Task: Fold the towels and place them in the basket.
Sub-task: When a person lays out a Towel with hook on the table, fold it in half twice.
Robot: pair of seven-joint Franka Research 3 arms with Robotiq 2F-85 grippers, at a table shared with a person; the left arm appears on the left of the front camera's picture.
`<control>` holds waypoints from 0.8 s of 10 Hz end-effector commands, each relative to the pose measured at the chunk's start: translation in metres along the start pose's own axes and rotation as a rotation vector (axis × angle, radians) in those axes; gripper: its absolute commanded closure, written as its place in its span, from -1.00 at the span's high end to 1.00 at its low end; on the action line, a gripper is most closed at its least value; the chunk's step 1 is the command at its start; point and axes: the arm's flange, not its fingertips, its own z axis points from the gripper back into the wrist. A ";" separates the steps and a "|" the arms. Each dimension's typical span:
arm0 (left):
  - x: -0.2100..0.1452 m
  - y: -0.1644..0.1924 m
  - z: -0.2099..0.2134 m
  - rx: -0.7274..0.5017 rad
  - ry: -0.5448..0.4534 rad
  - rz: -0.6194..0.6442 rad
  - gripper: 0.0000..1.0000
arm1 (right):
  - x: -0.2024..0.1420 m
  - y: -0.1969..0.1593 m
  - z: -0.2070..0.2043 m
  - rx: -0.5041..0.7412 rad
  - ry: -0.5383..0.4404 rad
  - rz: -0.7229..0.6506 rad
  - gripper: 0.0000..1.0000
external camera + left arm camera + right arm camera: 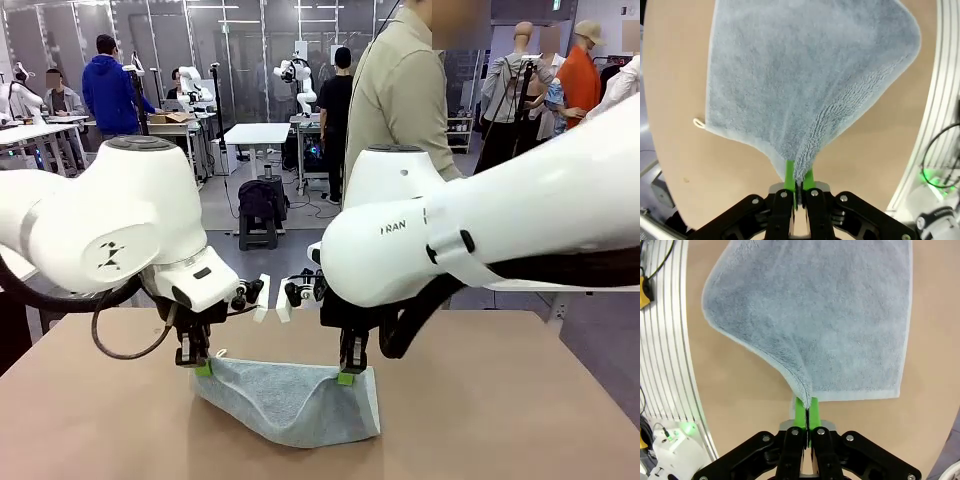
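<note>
Blue-grey towel (pixel 285 402) held by its two near corners: left gripper (pixel 203 368) clamped on one, right gripper (pixel 346 377) clamped on the other. Corners lifted, cloth sagging between them. The rest lies mid-width on the tabletop (pixel 500 400), probably nearer the near edge.

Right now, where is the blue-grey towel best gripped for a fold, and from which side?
At the two corners of one edge, pinched from above, as the left gripper and right gripper hold it. The towel is limp: its middle sags between them and the rest lies on the table, so lifted corners probably carry that edge over evenly.
</note>
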 end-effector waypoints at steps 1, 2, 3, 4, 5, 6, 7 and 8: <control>-0.002 0.023 -0.001 -0.068 0.007 -0.021 -0.88 | 0.008 -0.010 -0.002 0.031 0.029 -0.041 -0.95; -0.002 0.037 -0.004 -0.059 0.014 -0.100 -0.88 | 0.007 -0.020 -0.004 0.036 0.039 -0.044 -0.95; -0.002 0.049 -0.007 -0.056 0.025 -0.145 -0.88 | 0.006 -0.027 -0.006 0.042 0.048 -0.042 -0.95; 0.001 0.057 -0.010 -0.053 0.028 -0.178 -0.88 | 0.006 -0.033 -0.010 0.049 0.049 -0.040 -0.95; 0.008 0.063 -0.011 -0.061 0.025 -0.195 -0.88 | 0.007 -0.039 -0.013 0.051 0.040 -0.035 -0.95; 0.015 0.070 -0.013 -0.072 0.018 -0.195 -0.88 | 0.008 -0.049 -0.016 0.047 0.032 -0.044 -0.95; 0.018 0.076 -0.014 -0.085 0.013 -0.176 -0.88 | 0.007 -0.057 -0.019 0.050 0.027 -0.061 -0.95; 0.020 0.083 -0.015 -0.094 0.006 -0.162 -0.88 | 0.007 -0.064 -0.021 0.046 0.023 -0.074 -0.95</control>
